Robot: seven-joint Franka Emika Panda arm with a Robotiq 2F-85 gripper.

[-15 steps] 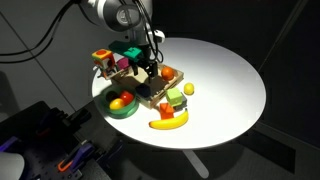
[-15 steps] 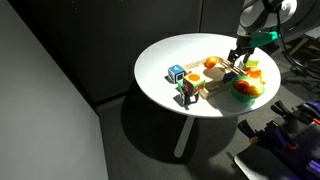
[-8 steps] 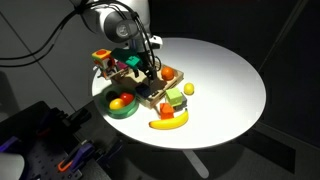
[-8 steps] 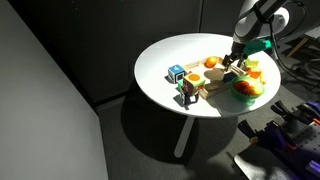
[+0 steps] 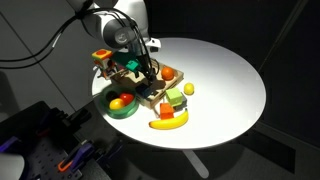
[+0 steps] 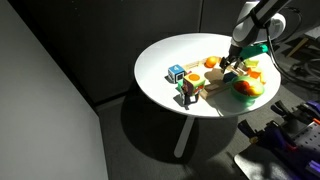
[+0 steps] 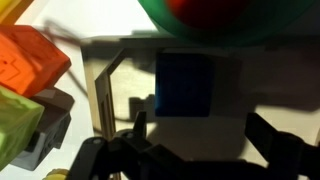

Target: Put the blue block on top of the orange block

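In the wrist view the blue block (image 7: 185, 85), a dark navy cube, lies on a pale wooden board (image 7: 120, 75) in shadow. My gripper (image 7: 200, 135) hovers over it, open and empty. Its two dark fingers (image 7: 135, 130) stand wide apart just below the cube in the picture, not touching it. The orange block (image 7: 30, 65) sits at the left of that view, with a green block (image 7: 15, 125) right below it. In both exterior views the gripper (image 5: 140, 72) (image 6: 232, 65) hangs low over the cluster of toys and the blue block shows just below it.
A green bowl (image 5: 120, 103) (image 6: 247, 88) with fruit stands beside the board. A yellow banana (image 5: 168, 122) lies in front, and a round orange fruit (image 6: 212, 63) is close to the gripper. A light-blue cube (image 6: 176, 73) and a dark figure (image 6: 187, 93) stand towards the table edge.
The arm has come down and shifted slightly over the toy cluster. The gripper has stayed open.
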